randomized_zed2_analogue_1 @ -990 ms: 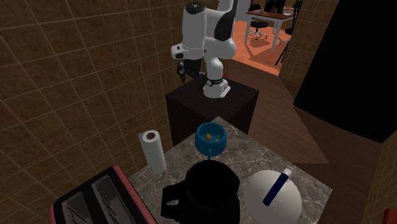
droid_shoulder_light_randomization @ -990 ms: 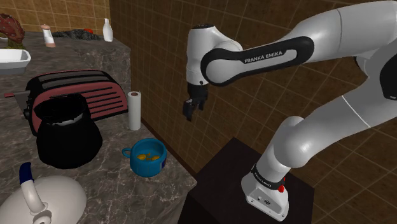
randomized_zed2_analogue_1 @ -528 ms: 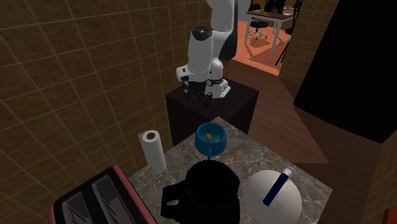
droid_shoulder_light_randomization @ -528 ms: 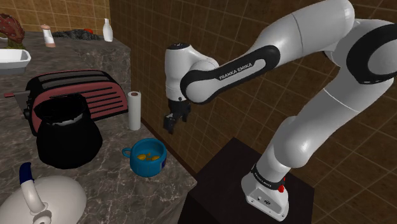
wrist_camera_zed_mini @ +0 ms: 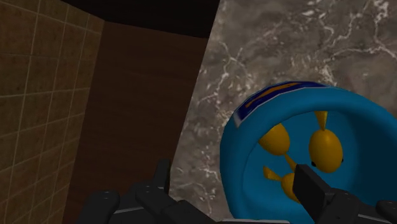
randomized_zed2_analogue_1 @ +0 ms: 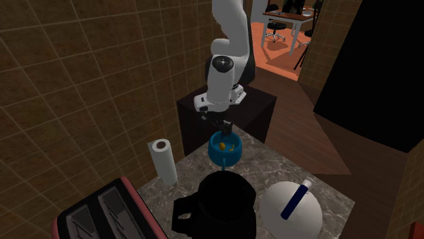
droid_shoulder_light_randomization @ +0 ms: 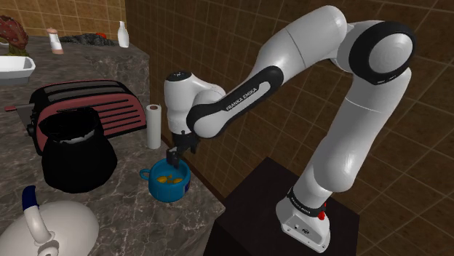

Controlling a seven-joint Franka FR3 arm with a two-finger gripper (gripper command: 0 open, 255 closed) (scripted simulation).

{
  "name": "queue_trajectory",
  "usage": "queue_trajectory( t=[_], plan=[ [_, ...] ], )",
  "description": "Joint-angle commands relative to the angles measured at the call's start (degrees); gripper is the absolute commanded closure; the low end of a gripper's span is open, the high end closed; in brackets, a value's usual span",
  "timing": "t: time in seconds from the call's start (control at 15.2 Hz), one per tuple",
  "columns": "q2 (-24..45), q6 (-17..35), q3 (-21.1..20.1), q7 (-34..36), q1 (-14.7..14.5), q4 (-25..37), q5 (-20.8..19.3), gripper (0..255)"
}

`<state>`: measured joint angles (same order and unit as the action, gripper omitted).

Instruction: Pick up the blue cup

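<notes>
A blue cup with yellow fish painted inside stands upright on the marble counter, close to the counter's edge. It appears in the second exterior view and, from close up, in the wrist view. My black gripper hangs just above the cup's rim on the side toward the stand, pointing down. It is also seen over the cup. In the wrist view the gripper is open. One finger is over the cup's inside and the other outside its wall, neither touching it.
A white paper roll stands behind the cup. A black jug is beside it, a red toaster is further back, and a white kettle is nearer. A tiled wall and the dark stand border the counter's edge.
The arm has swung from above the stand toward the shoulder view's left and down. The gripper now hangs right over the blue cup. The cup has not moved.
</notes>
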<state>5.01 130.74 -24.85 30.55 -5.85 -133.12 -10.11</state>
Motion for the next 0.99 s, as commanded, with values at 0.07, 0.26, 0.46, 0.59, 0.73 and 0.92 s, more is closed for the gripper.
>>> queue_trajectory(
  t=[0.07,0.26,0.46,0.59,0.73,0.92],
  plan=[
    [2.2,2.2,0.2,1.3,-0.2,-0.2,-1.6,0],
    [4.2,4.2,0.6,2.6,-0.4,-0.6,-3.2,0],
    [5.3,5.2,0.9,3.2,-0.5,-0.7,-4.0,0],
    [5.2,5.2,0.9,3.1,-0.5,-0.7,-4.0,255],
    [5.2,5.2,0.9,3.1,-0.4,-0.7,-3.9,255],
    [5.2,5.2,0.9,3.1,-0.4,-0.7,-3.9,255]
  ],
)
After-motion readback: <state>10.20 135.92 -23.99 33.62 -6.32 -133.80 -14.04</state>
